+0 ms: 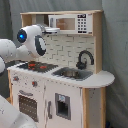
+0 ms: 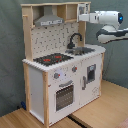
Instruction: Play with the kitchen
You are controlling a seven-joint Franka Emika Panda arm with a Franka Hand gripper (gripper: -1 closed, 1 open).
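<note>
One arm, up at the kitchen top shelf level. Kitchen stands upright on the wood floor, hob toward the second exterior view's left, sink and faucet to its right. Tool sits at the upper shelf's end by the microwave panel, probably lined up to poke or grab something there. Can't tell if the tool is spread or pinched. Oven door looks closed, knobs apparently untouched.
</note>
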